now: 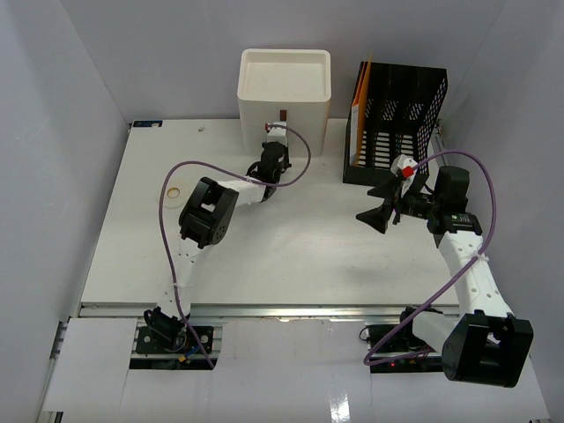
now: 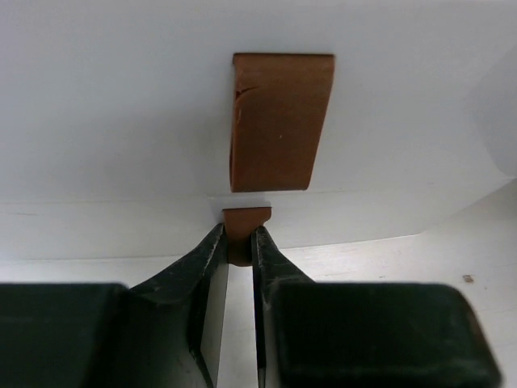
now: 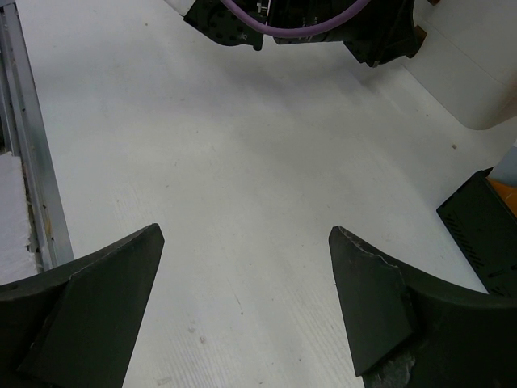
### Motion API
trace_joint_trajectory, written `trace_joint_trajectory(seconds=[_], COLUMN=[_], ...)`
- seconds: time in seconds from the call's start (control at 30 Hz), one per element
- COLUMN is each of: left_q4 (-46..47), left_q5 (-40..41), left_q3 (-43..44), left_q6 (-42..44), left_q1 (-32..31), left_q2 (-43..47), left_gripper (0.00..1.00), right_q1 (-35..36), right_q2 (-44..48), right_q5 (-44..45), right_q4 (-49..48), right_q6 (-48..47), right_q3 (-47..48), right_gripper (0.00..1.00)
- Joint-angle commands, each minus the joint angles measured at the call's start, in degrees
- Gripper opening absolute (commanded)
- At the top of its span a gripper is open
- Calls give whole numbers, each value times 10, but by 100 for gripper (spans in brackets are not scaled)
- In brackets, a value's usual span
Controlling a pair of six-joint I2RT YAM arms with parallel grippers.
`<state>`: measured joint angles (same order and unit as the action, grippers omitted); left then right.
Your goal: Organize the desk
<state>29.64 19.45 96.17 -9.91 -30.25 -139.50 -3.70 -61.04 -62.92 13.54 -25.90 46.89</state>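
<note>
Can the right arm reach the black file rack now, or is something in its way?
Probably yes. The right gripper hangs open just in front of the rack, with only bare desk between them.

Left end effector [image 2: 240, 242]: matt black plastic. Between its fingers [image 2: 210, 267], a brown pull tab [image 2: 246, 220], dull and leathery; above it a larger tab [image 2: 279, 121], same finish, 1 crease, on the smooth cream drawer unit [image 2: 121, 105]. Below the right end effector [image 3: 245, 242], matt white desk [image 3: 242, 145], finely grained; brushed metal rail [image 3: 32, 162] alongside.
</note>
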Motion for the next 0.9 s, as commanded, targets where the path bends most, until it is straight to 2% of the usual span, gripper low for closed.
trace_joint_trajectory(seconds=[0.0, 0.07, 0.13, 0.2, 0.53, 0.63, 0.67, 0.7, 0.8, 0.87], left_q4=[14, 22, 34, 54, 169, 164, 160, 142, 75, 23], left_q5=[15, 13, 8, 2, -35, -65, -70, -78, -101, -107], left_q3=[19, -1, -33, -71, -389, -435, -441, -447, -445, -443], left_q6=[7, 9, 9, 9, -14, -28, -29, -31, -50, -54], left_q1=[1, 1, 1, 0, -18, -18, -18, -18, -18, -15], left_q2=[8, 22, 42, 65, 251, 285, 294, 309, 344, 382], left_gripper=[19, 6, 0, 0, 0, 2, 13, 46, 71, 81], right_q1=[-4, -5, -7, -9, -17, -18, -18, -18, -21, -23], right_q2=[7, 8, 8, 8, 7, 6, 5, 4, 1, 0], right_q5=[-3, -4, -5, -5, -3, -3, -3, -2, -1, 0], right_q4=[-16, -18, -20, -25, -45, -48, -48, -48, -49, -49], right_q6=[5, 7, 9, 13, 25, 25, 25, 25, 23, 21], right_q3=[2, 1, -1, -3, -16, -20, -20, -22, -23, -23], right_gripper=[89, 89, 89, 89, 89, 89, 89, 89, 89, 89])
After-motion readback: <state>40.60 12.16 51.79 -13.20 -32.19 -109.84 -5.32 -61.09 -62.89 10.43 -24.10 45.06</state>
